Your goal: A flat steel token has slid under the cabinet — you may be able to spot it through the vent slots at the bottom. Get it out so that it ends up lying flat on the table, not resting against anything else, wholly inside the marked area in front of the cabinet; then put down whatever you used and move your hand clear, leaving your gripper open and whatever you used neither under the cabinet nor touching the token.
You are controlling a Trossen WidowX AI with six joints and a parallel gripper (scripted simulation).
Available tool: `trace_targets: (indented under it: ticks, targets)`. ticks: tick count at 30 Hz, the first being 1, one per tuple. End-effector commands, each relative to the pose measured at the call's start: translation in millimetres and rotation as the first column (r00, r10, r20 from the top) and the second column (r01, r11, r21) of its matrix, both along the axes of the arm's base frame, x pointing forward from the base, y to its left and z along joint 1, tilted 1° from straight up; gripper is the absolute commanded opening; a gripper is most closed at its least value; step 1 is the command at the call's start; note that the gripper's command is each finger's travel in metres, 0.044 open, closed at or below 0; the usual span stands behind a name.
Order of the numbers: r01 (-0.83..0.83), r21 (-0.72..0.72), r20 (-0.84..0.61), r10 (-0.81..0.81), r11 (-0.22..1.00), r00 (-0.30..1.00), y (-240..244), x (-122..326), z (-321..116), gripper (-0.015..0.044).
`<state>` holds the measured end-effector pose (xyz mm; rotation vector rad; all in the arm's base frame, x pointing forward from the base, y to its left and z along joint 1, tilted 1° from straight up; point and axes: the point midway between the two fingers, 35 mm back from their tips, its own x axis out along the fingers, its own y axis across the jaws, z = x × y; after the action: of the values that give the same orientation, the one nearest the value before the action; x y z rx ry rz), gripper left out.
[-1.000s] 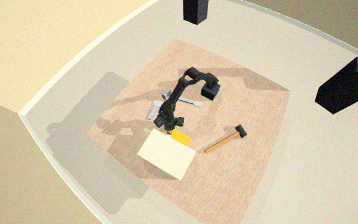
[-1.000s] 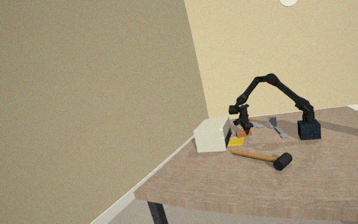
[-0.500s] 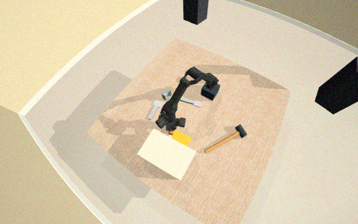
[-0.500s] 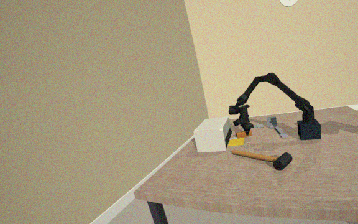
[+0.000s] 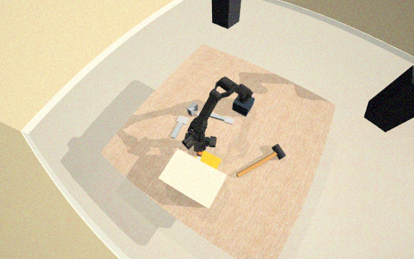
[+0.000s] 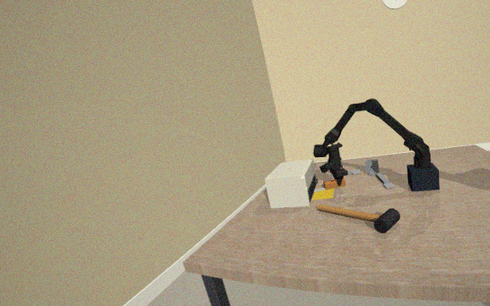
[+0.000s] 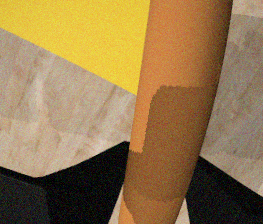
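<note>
The white cabinet stands on the table. The yellow marked area lies flat in front of it. My gripper is low in front of the cabinet, beside the marked area, shut on the orange handle of a tool. The handle points toward the cabinet. A small pale part shows between handle and cabinet, but the tool's far end is hidden. The steel token cannot be made out in any view.
A mallet lies to one side of the marked area. Nearer the arm's base are a grey T-shaped tool and a long grey flat tool with a block-like end.
</note>
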<state>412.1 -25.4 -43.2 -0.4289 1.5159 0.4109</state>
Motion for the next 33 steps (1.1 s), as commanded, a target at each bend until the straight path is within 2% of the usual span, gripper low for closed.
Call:
trace_targets:
  ticks: [1,33]
  targets:
    - [-0.004,0.004,-0.006,0.004,1.000,1.000,2.6,-2.6,-1.1,0.0000]
    - [-0.004,0.003,-0.008,0.004,1.000,1.000,-16.7,-30.8,-1.9,0.0000]
